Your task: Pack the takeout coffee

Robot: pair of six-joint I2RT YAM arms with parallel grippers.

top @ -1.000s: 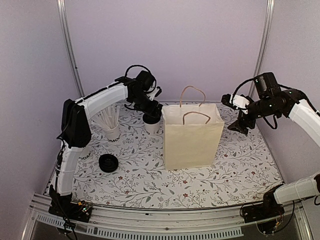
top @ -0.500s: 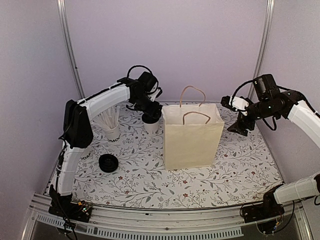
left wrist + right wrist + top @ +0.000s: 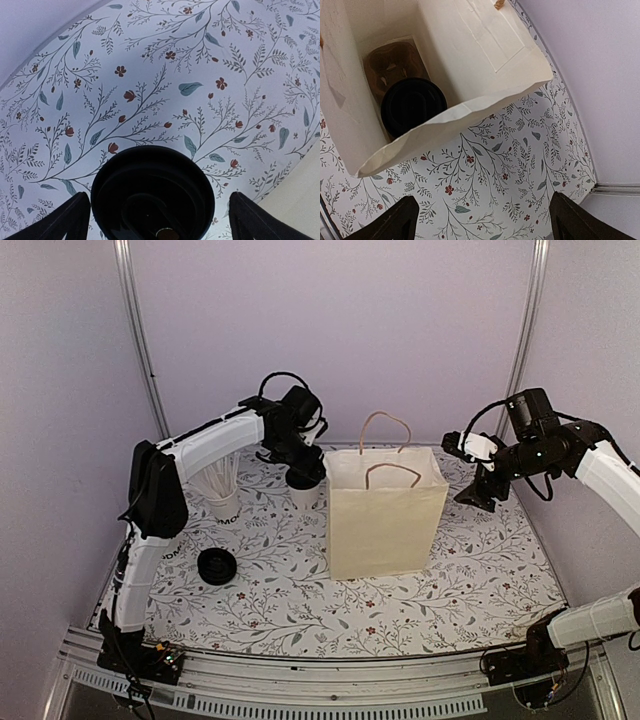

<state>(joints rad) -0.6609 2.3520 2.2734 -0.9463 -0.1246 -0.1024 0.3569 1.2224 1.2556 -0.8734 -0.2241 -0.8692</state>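
The takeout coffee, a white cup with a black lid, stands on the table just left of the cream paper bag. My left gripper hangs right above it. In the left wrist view the black lid sits between my spread fingers, with a gap on the right side; the gripper is open. My right gripper is open and empty, in the air right of the bag. The right wrist view looks into the bag, where another black-lidded cup sits in a brown carrier.
A white cup of white sticks stands at the left. A stack of black lids lies in front of it. White cups show partly behind my left arm. The bag's handles stand up above its mouth.
My left arm has shifted slightly right over the lidded cup. My right gripper dropped a little, then stayed still. The cup and the bag have not moved.
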